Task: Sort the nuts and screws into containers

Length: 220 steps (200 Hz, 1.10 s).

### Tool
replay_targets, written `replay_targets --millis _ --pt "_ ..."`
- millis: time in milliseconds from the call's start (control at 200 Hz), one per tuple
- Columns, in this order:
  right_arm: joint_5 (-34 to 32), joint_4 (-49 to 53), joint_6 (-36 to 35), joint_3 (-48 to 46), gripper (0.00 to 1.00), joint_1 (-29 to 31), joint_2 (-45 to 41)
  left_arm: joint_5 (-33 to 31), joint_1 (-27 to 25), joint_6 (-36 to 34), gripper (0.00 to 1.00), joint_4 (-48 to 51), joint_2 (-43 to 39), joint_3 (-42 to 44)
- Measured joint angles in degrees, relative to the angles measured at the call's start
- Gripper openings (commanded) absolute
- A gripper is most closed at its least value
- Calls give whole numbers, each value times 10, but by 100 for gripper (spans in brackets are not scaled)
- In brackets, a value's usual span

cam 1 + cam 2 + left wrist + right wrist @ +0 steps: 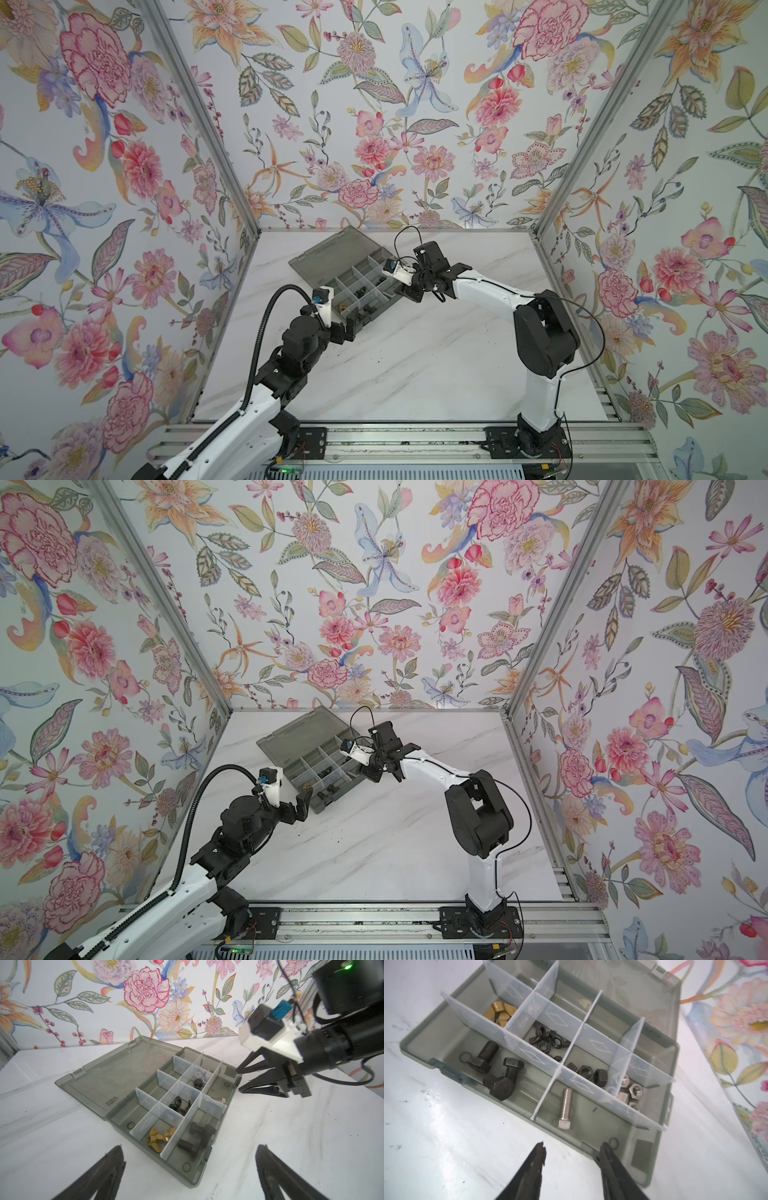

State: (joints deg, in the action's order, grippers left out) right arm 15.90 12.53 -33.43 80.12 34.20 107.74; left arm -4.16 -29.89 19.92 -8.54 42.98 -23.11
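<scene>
Organizer box [658, 1140] sits askew on the marbled tabletop [415, 374] between the two arms, lid [116, 1080] folded flat back toward the far wall, presumably so the compartments [124, 1114] all lie open from above. Stock lies like with like. Three black hex bolts [510, 1072] share one front compartment; the silver hex bolt [565, 1108] lies alone in the next, flat, touching no finger. Behind the long divider: brass wing nuts [500, 1009], then black wing nuts [548, 1039], black hex nuts [591, 1075] and silver hex nuts [633, 1091], with clear dividers [600, 1046] keeping the kinds from mixing. Right gripper [573, 1147] hangs over the box wall just beside the silver bolt's compartment, fingers apart, nothing between them; reads as a drop-off posture, not a carry. Left gripper [190, 1147] stands off at the box corner by the black bolts, fingers spread wide, empty, likely parked clear of the right arm's reach. Dark specks on the tabletop are too small to call hardware or scuffs, so whether anything remains to sort is uncertain.
</scene>
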Motion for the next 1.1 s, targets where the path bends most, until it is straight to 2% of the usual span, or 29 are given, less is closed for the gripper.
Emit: replay_targets --millis 245,590,756,896,1101 --pt "15 -101 113 -161 55 -47 -183 -72 0 -37 99 -18 -43 19" --pt "-38 -155 212 -374 62 -143 -387 -165 1 -65 99 -49 -57 70" --pt "-47 -202 250 -469 64 -229 -431 -202 2 -78 99 -70 -56 83" --pt "-49 -283 293 -553 65 -314 -450 -225 6 -92 99 -92 -53 95" --pt "-54 -417 322 -614 65 -358 -420 -238 20 -132 99 -161 -39 126"
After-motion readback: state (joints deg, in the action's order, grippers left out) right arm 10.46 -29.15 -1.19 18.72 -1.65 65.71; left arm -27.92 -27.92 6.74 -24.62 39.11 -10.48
